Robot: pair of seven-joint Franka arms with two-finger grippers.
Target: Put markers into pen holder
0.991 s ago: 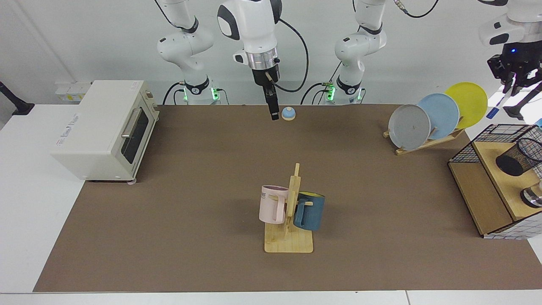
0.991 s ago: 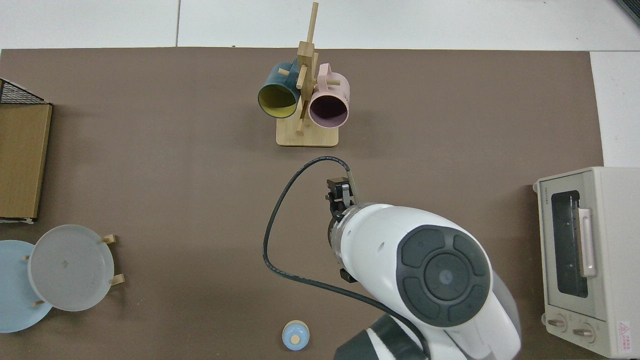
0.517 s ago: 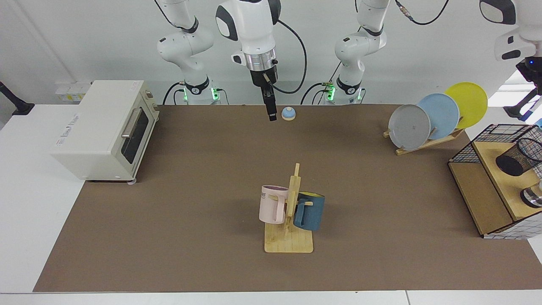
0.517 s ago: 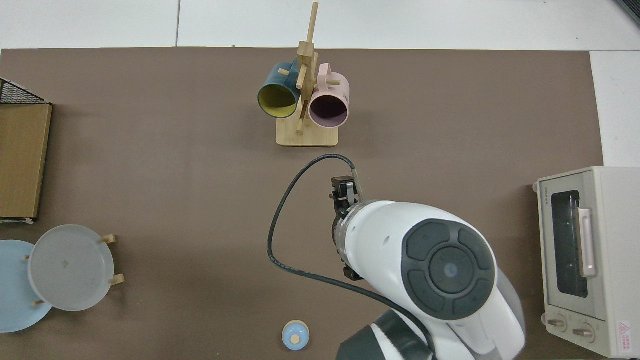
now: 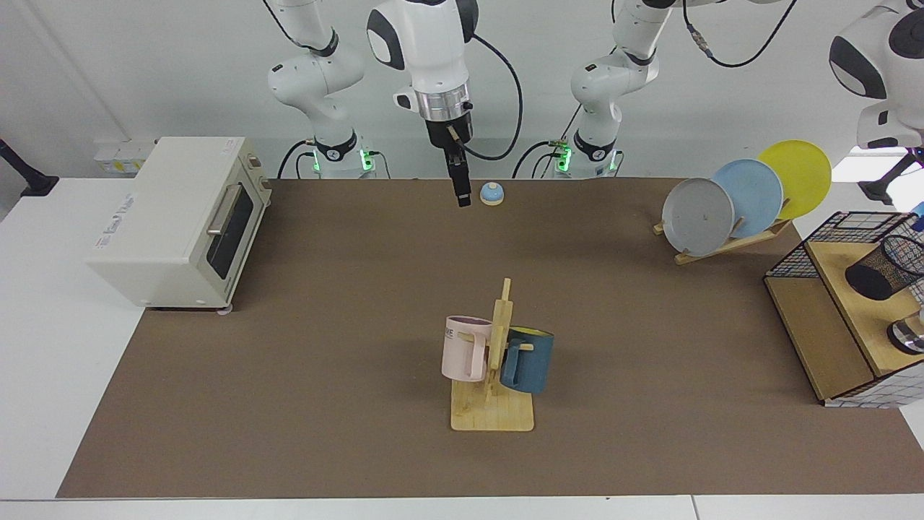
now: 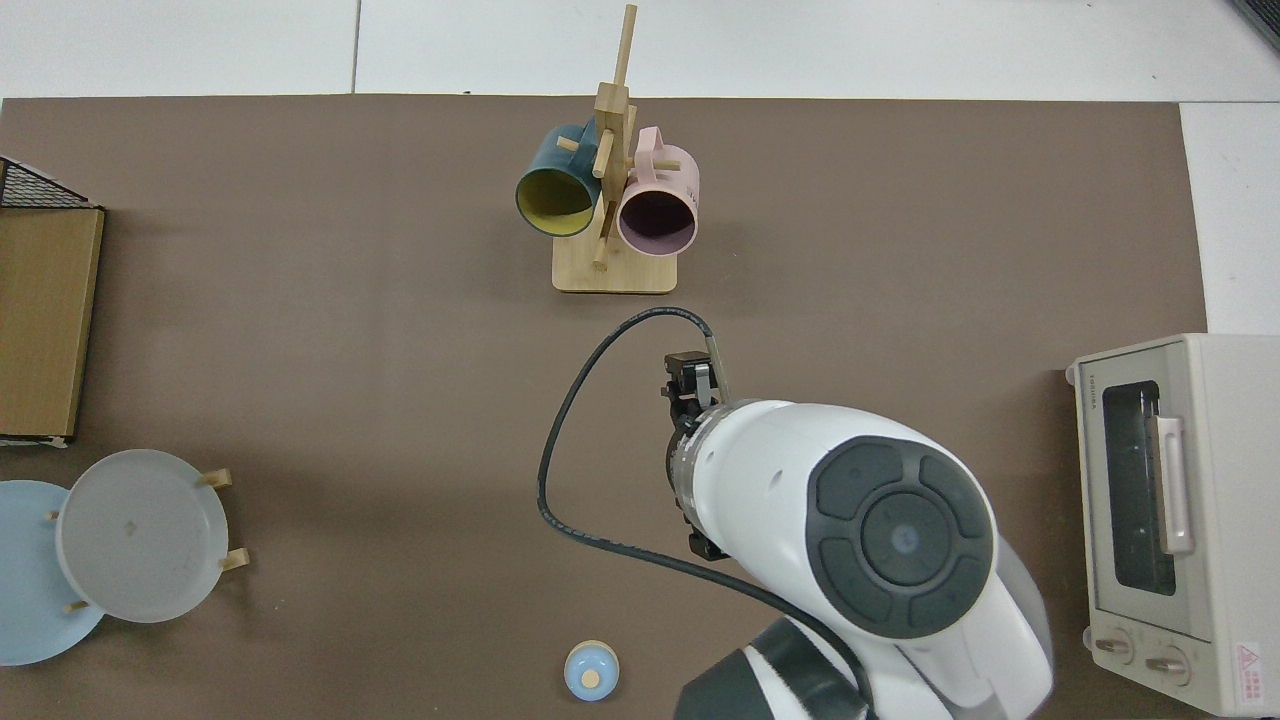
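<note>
Right gripper (image 5: 462,196) wide open, hanging beside bell (image 5: 491,193). Left gripper off frame. Holder (image 5: 882,269) on shelf (image 5: 852,303), beside basket (image 5: 848,231).

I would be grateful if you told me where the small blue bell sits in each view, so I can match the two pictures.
Facing view: the blue bell sits at the far edge of the brown mat, just beside the hanging right gripper.
Top view: the blue bell lies near the bottom edge, centre.
Shared landmark: the wooden mug rack.
</note>
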